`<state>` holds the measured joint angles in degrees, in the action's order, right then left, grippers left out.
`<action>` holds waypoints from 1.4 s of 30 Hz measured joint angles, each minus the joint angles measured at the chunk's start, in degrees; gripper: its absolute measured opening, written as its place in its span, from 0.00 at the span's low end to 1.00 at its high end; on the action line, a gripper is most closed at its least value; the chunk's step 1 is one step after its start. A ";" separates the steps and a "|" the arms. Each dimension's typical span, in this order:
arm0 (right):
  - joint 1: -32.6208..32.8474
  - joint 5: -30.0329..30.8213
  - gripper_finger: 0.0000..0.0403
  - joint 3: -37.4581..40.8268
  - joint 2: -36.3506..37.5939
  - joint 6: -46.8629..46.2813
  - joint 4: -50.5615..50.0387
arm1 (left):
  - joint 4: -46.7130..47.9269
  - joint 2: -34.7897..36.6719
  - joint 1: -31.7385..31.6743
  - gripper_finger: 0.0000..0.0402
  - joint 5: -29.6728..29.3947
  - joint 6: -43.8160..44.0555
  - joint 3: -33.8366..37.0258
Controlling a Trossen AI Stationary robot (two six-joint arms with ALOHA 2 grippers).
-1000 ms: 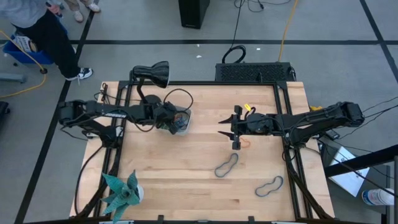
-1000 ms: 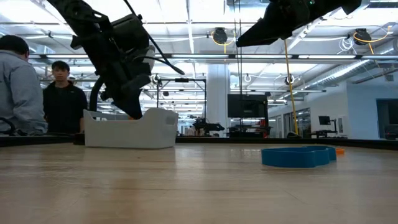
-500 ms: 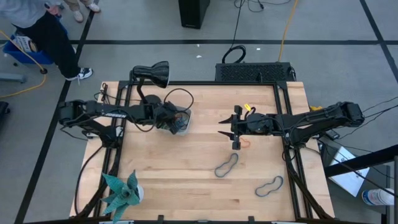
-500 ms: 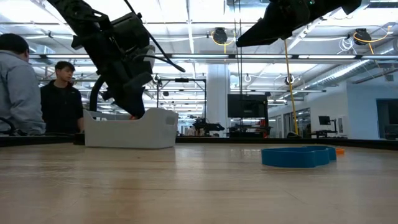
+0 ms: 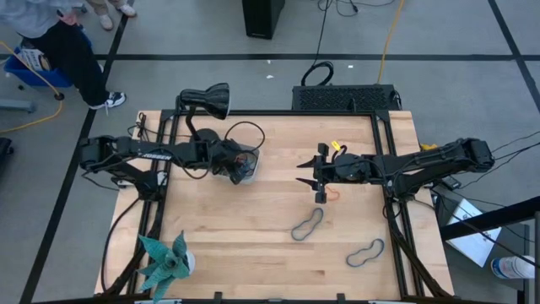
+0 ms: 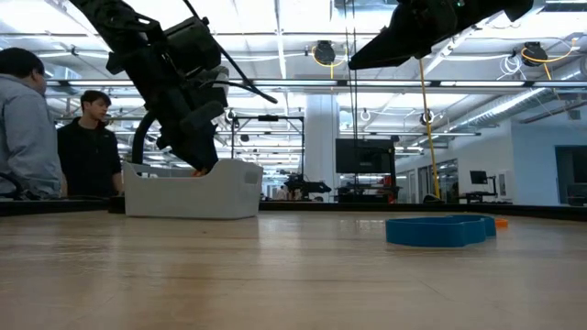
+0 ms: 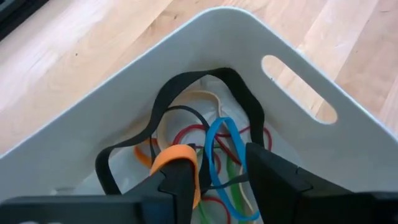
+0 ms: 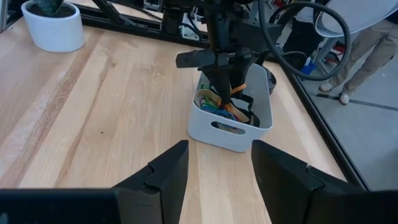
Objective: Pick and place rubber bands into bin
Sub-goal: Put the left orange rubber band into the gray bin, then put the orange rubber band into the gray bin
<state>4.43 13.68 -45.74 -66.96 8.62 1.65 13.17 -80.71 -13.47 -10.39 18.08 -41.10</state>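
My left gripper (image 7: 214,180) hangs inside the bin (image 5: 245,168), which sits near the far left part of the table (image 5: 278,228), just in front of the black lamp (image 5: 211,100). My fingers (image 7: 177,180) there stand apart with a clear gap between them. An orange band (image 7: 176,158) lies draped over one fingertip, though I cannot tell whether it is caught there or simply resting. Under my fingers the bin's floor holds a loose heap: a wide black band (image 7: 186,99) looping round the rest, a blue band (image 7: 217,146), and red, green and tan ones tangled together.

My right gripper (image 5: 318,179) hovers above the middle of the table, fingers (image 8: 165,171) spread wide and holding nothing. Just beside it on the wood lies a small orange band (image 5: 331,195). Two blue bands wait on the near side: one (image 5: 307,224) towards the centre, another (image 5: 365,252) nearer the right edge. A potted plant (image 5: 165,263) stands at the near left corner.
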 joint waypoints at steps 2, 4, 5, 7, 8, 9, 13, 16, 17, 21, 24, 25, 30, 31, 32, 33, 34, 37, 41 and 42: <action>0.02 -0.01 0.42 -0.01 0.00 0.00 -0.43 | 0.50 0.02 0.00 0.37 0.00 -0.37 0.00; 0.00 -0.01 0.42 0.00 0.00 0.00 -0.68 | 1.48 0.02 0.00 0.37 0.02 -0.04 0.00; 0.00 -0.01 0.43 -0.02 0.00 0.00 -0.70 | 2.03 0.02 0.00 0.37 0.30 0.22 0.00; 0.00 -0.01 0.42 0.00 0.00 0.00 -0.70 | 3.02 0.02 -0.02 0.37 2.15 0.47 0.00; 0.01 -0.01 0.42 0.00 0.00 0.00 -0.70 | 3.74 0.02 -0.01 0.37 3.40 0.84 0.00; 0.02 -0.01 0.42 0.00 0.00 0.00 -0.70 | 4.44 0.02 0.00 0.37 4.58 1.37 0.00; 0.00 -0.01 0.42 0.00 0.00 0.00 -0.70 | 7.50 0.38 0.00 0.37 6.34 2.64 0.00; 0.00 -0.01 0.42 -0.01 0.00 0.00 -0.68 | 9.54 0.64 -0.04 0.37 6.06 3.41 0.00; 0.00 -0.01 0.42 0.00 0.00 0.00 -0.68 | 10.35 1.13 -0.16 0.37 6.05 3.46 0.00; 0.00 -0.01 0.42 0.00 0.00 0.00 -0.70 | 11.14 3.00 -0.85 0.37 5.90 3.46 -0.03; 0.02 -0.01 0.42 -0.01 0.00 0.00 -1.05 | 10.47 5.41 -1.36 0.37 5.84 3.41 -0.04; 0.02 -0.01 0.42 0.00 0.00 -0.02 -1.27 | 10.83 6.43 -1.50 0.37 5.84 3.15 -0.04; 0.02 0.01 0.42 0.00 0.88 -0.46 -6.51 | 7.92 11.93 -1.28 0.37 4.54 2.46 -0.04; 0.02 0.00 0.41 -0.02 1.06 -0.86 -7.86 | 6.46 12.84 -1.02 0.37 4.26 2.15 -0.04; 0.02 0.00 0.41 -0.02 1.28 -1.72 -9.19 | 4.88 13.72 -0.77 0.37 4.21 1.32 -0.04; 0.02 -0.04 0.41 -0.02 1.47 -2.51 -10.43 | 3.68 14.58 -0.47 0.37 4.24 0.27 -0.04; 0.02 -0.24 0.41 0.00 1.63 -3.46 -11.93 | 2.39 15.32 -0.09 0.37 4.24 -0.90 -0.04; 0.02 -0.40 0.41 0.00 2.12 -7.68 -18.22 | -2.16 16.84 1.12 0.37 4.29 -3.43 -0.04; 0.02 -0.45 0.41 0.00 2.12 -15.20 -27.94 | -5.71 17.18 2.43 0.37 4.35 -5.72 -0.04; 0.02 -0.45 0.41 -0.01 2.10 -17.23 -29.90 | -6.00 17.18 2.67 0.37 4.35 -6.10 -0.04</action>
<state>4.45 13.23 -45.74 -64.86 -8.61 -28.25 7.17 -63.53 -10.80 -6.04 11.98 -41.15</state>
